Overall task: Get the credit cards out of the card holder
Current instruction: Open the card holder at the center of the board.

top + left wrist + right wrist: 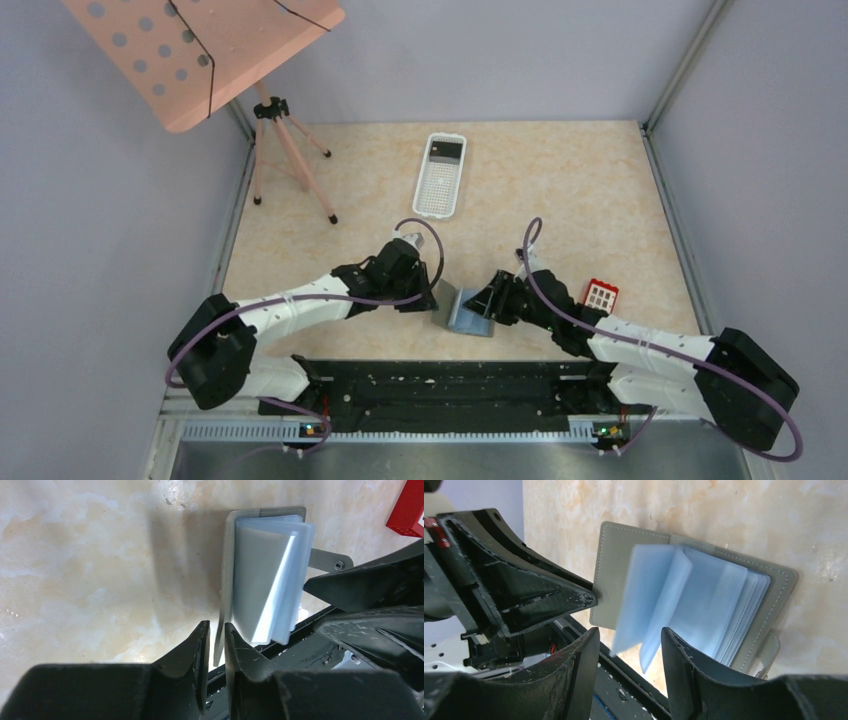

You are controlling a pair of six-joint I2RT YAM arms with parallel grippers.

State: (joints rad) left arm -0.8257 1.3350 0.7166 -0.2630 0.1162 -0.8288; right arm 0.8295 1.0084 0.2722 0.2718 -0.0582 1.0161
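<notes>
Top external view places the card holder [465, 312] on the surface [560, 190] between the two arms, one grey cover [445, 297] tipped up. A red block [601, 294] lies apart beside the right arm, and a white basket [437, 213] sits well beyond.

Only the wrist views show the grips. In the left wrist view, the left end effector [216, 630] is narrowed onto the raised cover's edge, a sliver of gap on one side, so the hold looks light. That view also shows the snap tab [330, 560]. In the right wrist view, the right end effector [630, 635] stands open, its fingers either side of the lower corner of the fanned clear sleeves [684, 595], clamping nothing.

The holder looks light and floppy: it would likely slide or fold unless one cover is pinned. The sleeves look thin, slick and limp, so a card is best taken by an exposed edge. Whether a pale card sits among them cannot be told.
</notes>
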